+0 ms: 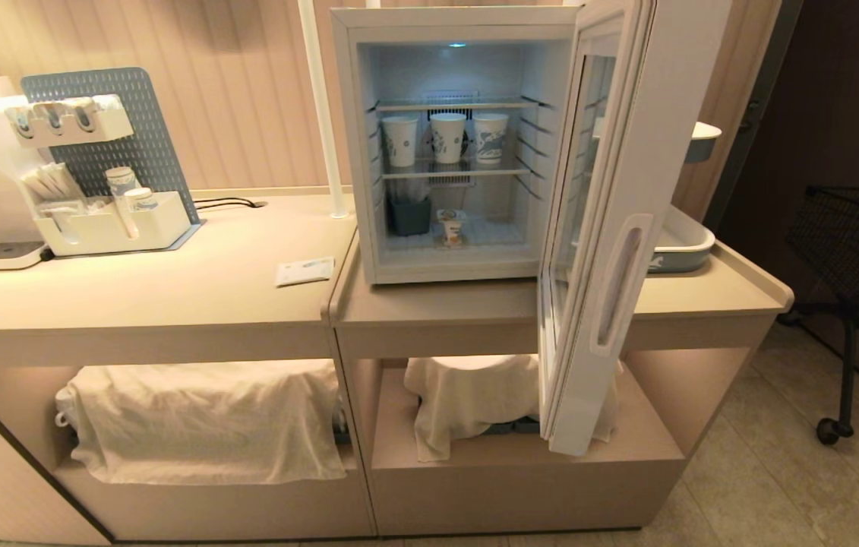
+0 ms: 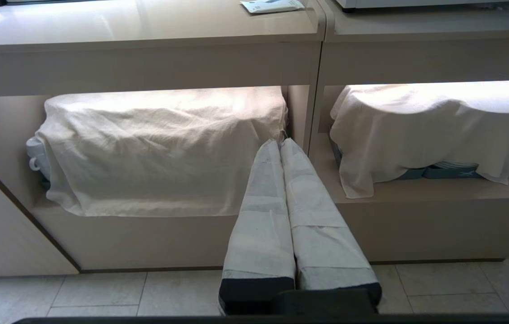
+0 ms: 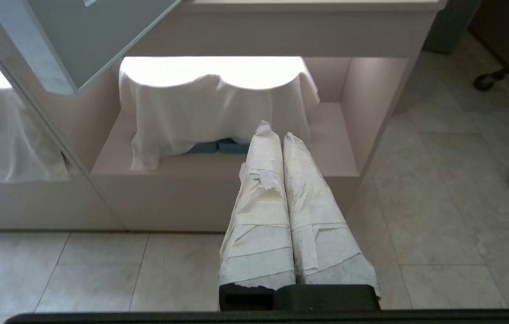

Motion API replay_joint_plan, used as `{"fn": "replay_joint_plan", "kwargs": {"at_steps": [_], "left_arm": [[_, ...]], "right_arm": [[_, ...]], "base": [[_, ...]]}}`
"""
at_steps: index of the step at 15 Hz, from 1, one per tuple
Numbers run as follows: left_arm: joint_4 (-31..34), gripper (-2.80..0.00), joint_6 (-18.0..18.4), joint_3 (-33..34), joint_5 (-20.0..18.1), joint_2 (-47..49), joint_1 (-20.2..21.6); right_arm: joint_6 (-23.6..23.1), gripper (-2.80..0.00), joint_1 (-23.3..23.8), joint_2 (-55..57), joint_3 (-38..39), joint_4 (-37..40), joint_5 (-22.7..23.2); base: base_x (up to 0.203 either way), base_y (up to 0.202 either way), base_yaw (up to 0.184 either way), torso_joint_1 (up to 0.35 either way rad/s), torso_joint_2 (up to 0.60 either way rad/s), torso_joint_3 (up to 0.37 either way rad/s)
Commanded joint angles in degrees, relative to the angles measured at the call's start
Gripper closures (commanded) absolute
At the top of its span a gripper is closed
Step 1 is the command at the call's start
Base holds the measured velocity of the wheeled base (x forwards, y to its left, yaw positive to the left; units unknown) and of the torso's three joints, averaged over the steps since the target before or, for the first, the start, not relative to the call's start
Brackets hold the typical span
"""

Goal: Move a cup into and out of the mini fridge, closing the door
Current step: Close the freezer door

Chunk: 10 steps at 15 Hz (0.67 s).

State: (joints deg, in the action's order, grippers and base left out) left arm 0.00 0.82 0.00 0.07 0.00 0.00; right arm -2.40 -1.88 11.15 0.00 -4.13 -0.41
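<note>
The cup (image 1: 453, 226) stands on the floor of the mini fridge (image 1: 467, 137), well above and beyond both grippers, which hang low before the counter's (image 1: 171, 289) lower shelves. The right gripper (image 3: 274, 130) and the left gripper (image 2: 280, 143) each have their wrapped fingers pressed together, holding nothing. The door (image 1: 600, 228) stands wide open, its lower edge overhanging the counter front above the right gripper, with bare tiled floor (image 3: 439, 202) beside it.

Contents under the two white cloths (image 1: 205, 414) hidden; print on the cup (image 1: 453, 226) illegible.
</note>
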Motion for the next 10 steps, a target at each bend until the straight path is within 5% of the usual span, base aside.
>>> {"fn": "replay_joint_plan", "kwargs": {"at_steps": [1, 10], "left_arm": [[0.0, 0.0, -0.03, 0.0, 0.01, 0.0, 0.0], [0.0, 0.0, -0.03, 0.0, 0.01, 0.0, 0.0]], "right_arm": [[-0.08, 0.0, 1.17, -8.5, 0.56, 1.31, 0.23], [0.5, 0.0, 2.41, -11.16, 0.53, 3.63, 0.65]], "base": [[0.0, 0.0, 0.0, 0.0, 0.0, 0.0], [0.0, 0.0, 0.0, 0.0, 0.0, 0.0]]}}
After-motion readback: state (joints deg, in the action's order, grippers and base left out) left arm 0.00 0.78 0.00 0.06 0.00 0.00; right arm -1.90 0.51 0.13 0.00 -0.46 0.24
